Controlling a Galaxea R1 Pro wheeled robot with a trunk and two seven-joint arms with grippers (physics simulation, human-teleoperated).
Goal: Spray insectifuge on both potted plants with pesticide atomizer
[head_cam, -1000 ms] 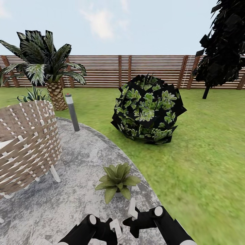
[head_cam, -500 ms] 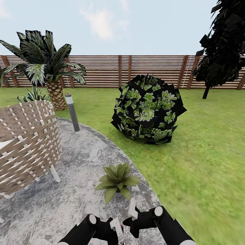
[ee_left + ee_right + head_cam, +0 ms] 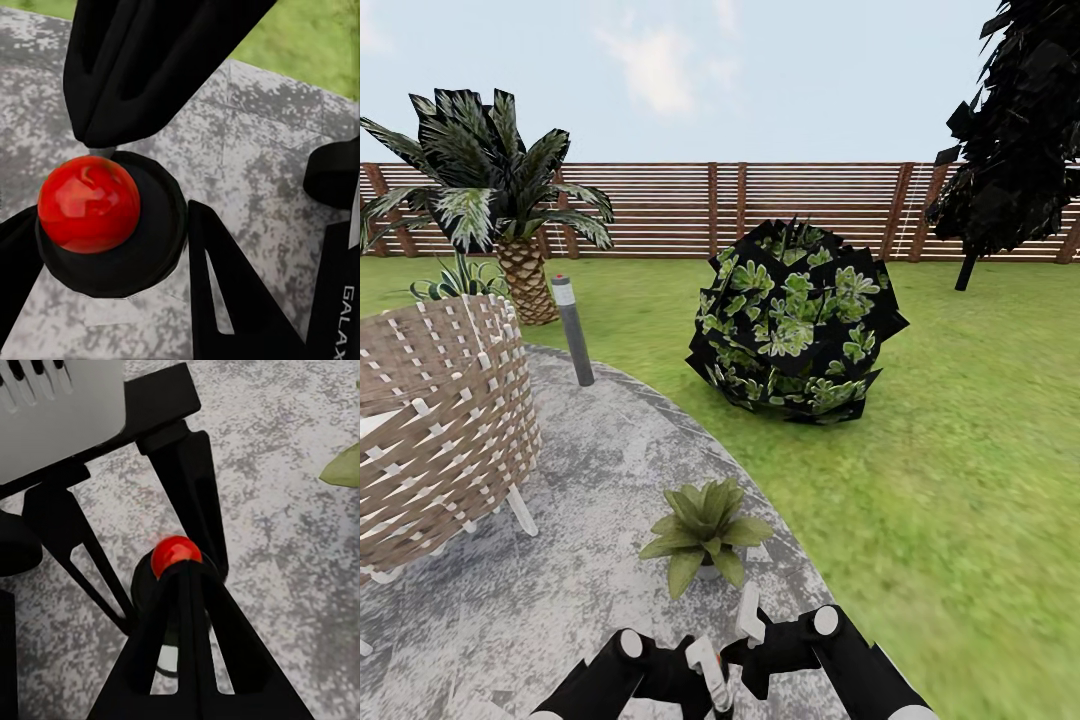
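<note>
The pesticide atomizer [image 3: 112, 240] is off the ground at the near edge of the patio [image 3: 590, 470], low and centre in front of the robot, just near of the potted plant [image 3: 705, 530]. The left wrist view shows its top: a glossy red knob [image 3: 88, 202] on a round black collar.

Left hand [image 3: 705, 668]: fingers closed in on either side of the atomizer's dark body below the collar, so it has hold of it. Right hand [image 3: 750, 620]: just beside the left one, w/ its tips at the red knob; they look drawn together w/ nothing between them, though the angle is poor.

Handling, as a judgement: small rigid bottle, prob. light, smooth-sided, so it could twist or slip in a two-finger pinch. Best hold is on the body under the collar, where the left hand is now. That keeps the knob free and the nozzle end able to point at the leaves. The knob is round and shiny, so a fingertip could skid off it; push square down, not sideways.

Vs 1 s ago: camera, plant, wicker chair [image 3: 440, 420] and lawn [image 3: 960, 450] all unchanged. The left hand's white finger has edged a little right and nearer, closing on the right hand. No whitish specks on the plant's leaves yet, so spraying isn't under way
</note>
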